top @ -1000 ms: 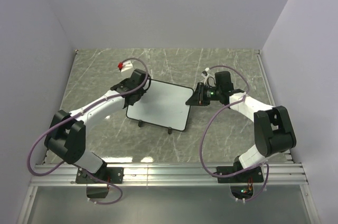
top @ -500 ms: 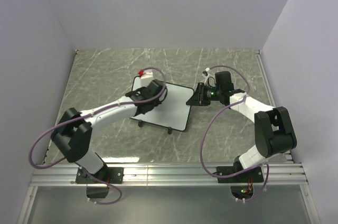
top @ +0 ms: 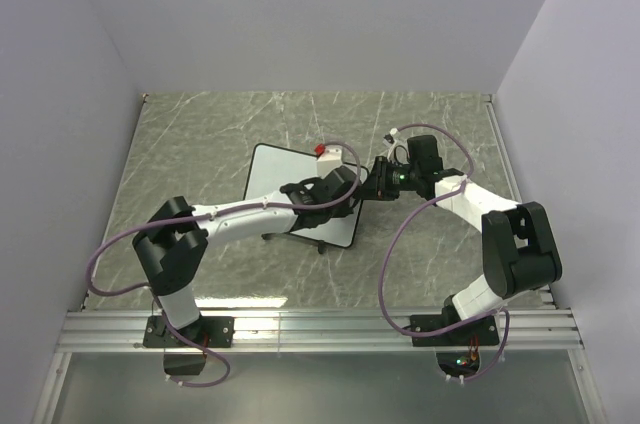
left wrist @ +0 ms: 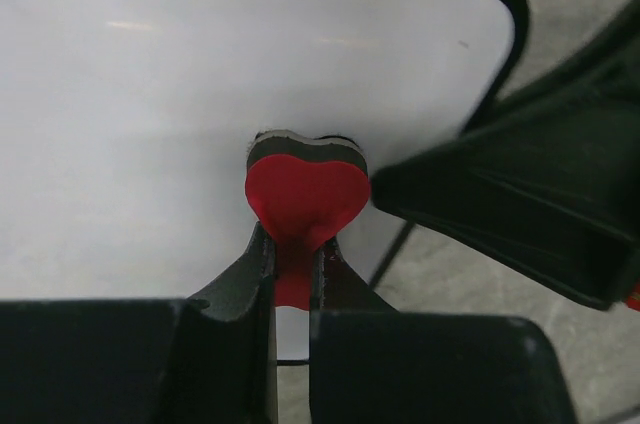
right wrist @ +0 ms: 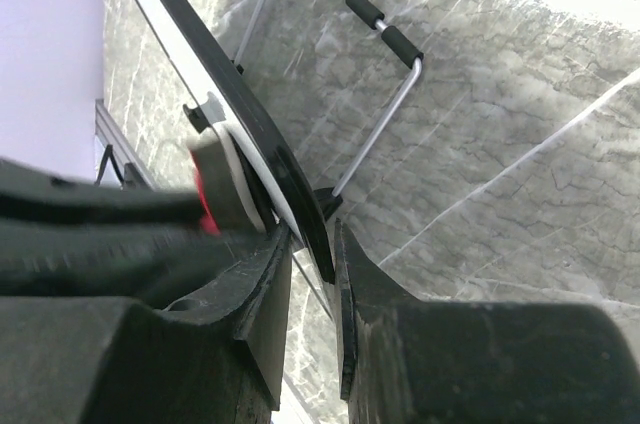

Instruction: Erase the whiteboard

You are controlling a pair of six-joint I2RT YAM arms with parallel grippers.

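Pale lilac walls enclose a grey, marble-patterned worktop, with two robot arms bolted at its near edge. Near the middle of it the whiteboard stands tilted on a thin wire stand with small black feet.

The left arm reaches across the face of the board, and we see its left claw clamped together on the stem of a red, heart-shaped eraser. The dark pad of the eraser is pressed flat against the white surface, close to the board's right-hand corner. The right claw is closed on the thin black frame at that same right edge, holding the board steady from the side. The two claws sit just beside each other in the overhead view.

As for progress, every part of the board we can see is plain white. The left wrist view shows no scribbles around the eraser, and the overhead view shows the left portion bare. The strip under the left arm is hidden from above, so we cannot tell whether any marks remain there. We judge that the wiping is largely done. What seems left is a last check of the covered area, then lifting the eraser away and letting go of the frame.
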